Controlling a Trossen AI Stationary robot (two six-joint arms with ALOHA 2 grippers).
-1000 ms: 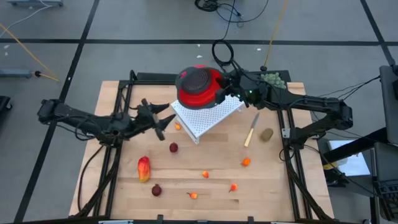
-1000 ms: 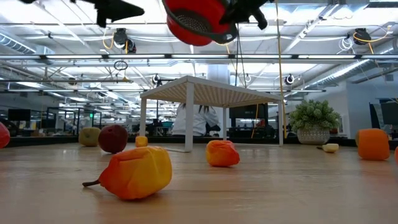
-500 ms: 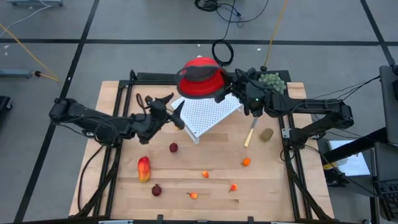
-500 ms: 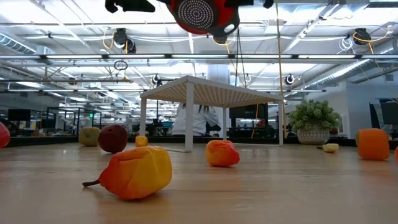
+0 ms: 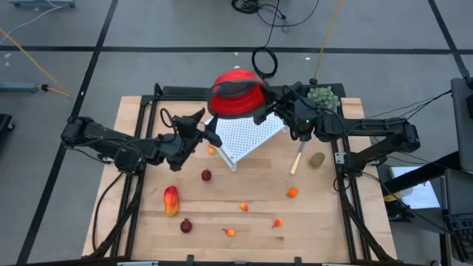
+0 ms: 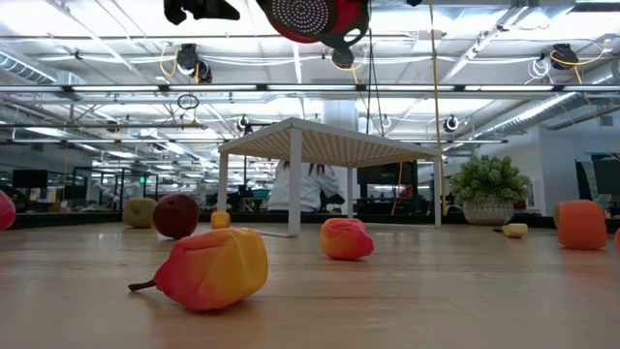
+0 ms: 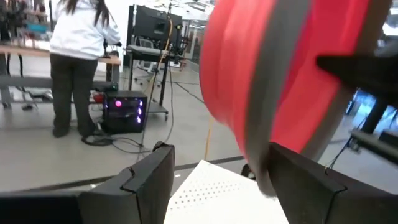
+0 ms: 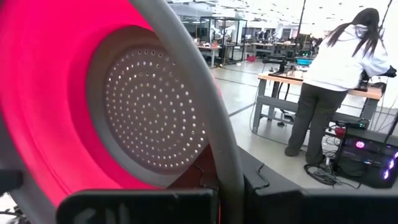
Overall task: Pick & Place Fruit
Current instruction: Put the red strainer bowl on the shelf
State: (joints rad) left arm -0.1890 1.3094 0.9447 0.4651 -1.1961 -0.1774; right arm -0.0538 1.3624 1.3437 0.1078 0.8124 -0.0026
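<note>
The fruit lies loose on the wooden table: a red-and-yellow piece [image 5: 171, 199], two dark red balls [image 5: 206, 175] [image 5: 186, 225], a brown oval [image 5: 317, 159] and several orange bits [image 5: 293, 192]. High above the white perforated stand [image 5: 247, 134], my right gripper [image 5: 264, 111] is shut on a red colander [image 5: 238, 94] with a grey rim, which is tipped. My left gripper [image 5: 209, 127] stands open just left of the colander, level with it, and the colander's wall [image 7: 249, 81] fills the view just past its fingers. My right gripper pinches the colander's grey rim [image 8: 225, 168] between its two fingers, coming level from the table's right. The colander is lifted clear above the stand, tipped so that its perforated bottom [image 8: 152, 118] faces the wrist camera. My left gripper's fingers [image 7: 298, 180] stand close by the grey rim [image 7: 273, 124]; whether they touch it I cannot tell.
A pale-handled knife [image 5: 299, 154] lies right of the stand. A green bushy plant [image 5: 324, 94] stands at the far right corner. Black frame rails [image 5: 140, 185] run along both table sides. Beyond the table a person in white [image 8: 329, 81] stands at a bench.
My left gripper has gone up and toward the table's right, up to the colander, and has turned to point level. My right gripper has rolled, turning the tipped colander a little with it. The fruit has kept still.
</note>
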